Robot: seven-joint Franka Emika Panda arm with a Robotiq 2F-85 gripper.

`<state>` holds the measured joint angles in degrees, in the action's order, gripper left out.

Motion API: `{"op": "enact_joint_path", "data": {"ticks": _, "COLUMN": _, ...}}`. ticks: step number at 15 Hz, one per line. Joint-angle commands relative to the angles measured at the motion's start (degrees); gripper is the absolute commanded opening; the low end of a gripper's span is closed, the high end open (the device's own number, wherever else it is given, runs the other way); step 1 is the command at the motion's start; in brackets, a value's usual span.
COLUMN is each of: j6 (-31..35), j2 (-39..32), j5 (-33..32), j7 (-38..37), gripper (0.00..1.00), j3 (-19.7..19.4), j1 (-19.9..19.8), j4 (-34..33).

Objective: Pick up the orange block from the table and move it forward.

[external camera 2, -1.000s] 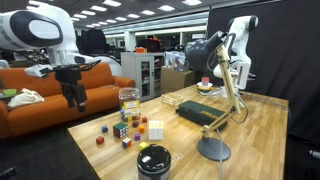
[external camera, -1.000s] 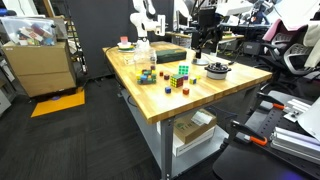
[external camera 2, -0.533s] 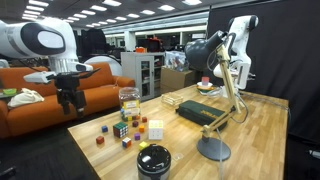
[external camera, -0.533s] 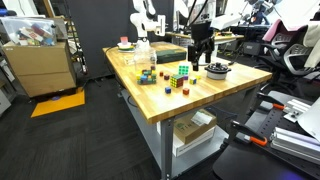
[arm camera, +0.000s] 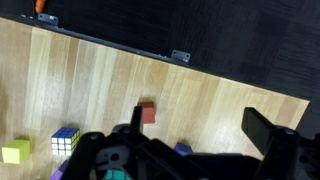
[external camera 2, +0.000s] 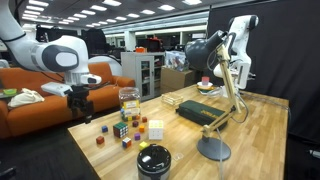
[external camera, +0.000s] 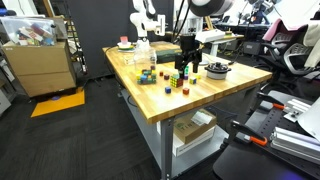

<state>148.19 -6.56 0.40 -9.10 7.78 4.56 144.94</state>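
A small orange block (arm camera: 148,113) lies on the light-wood table (arm camera: 230,100) near its edge. It also shows in an exterior view (external camera 2: 100,140) at the near left of the cluster of cubes. My gripper (arm camera: 200,132) is open and empty, with the orange block just beside its left finger. In both exterior views the gripper (external camera 2: 82,108) (external camera: 188,68) hangs above the table's edge, a little above the blocks. The table (external camera: 230,85) carries several small coloured blocks.
Rubik's cubes (external camera 2: 127,128) (arm camera: 66,140), a yellow-green block (arm camera: 15,151), a blue block (arm camera: 183,150) and a white cube (external camera 2: 155,130) lie close by. A clear jar (external camera 2: 129,98), black lamp (external camera 2: 215,125), dark case (external camera 2: 200,112) and black round tub (external camera 2: 153,158) stand on the table.
The arm has swung in from beyond the table's side and come down. The gripper now hangs over the table's edge by the blocks. The blocks have not moved.
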Motion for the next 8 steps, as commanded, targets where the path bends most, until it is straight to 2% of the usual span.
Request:
{"op": "enact_joint_path", "data": {"ticks": 1, "j6": -0.08, "j2": 0.05, "j5": 0.4, "j7": 0.23, "gripper": 1.0, "j3": -0.8, "j1": 0.81, "j4": -0.08}}
{"op": "enact_joint_path", "data": {"ticks": 4, "j6": 0.08, "j2": -0.31, "j5": -0.14, "j7": -0.13, "gripper": 1.0, "j3": -0.99, "j1": 0.83, "j4": -0.28}}
{"op": "enact_joint_path", "data": {"ticks": 8, "j6": 0.1, "j2": -2.23, "j5": 1.42, "j7": 3.54, "gripper": 1.0, "j3": -1.32, "j1": -0.06, "j4": -1.41}}
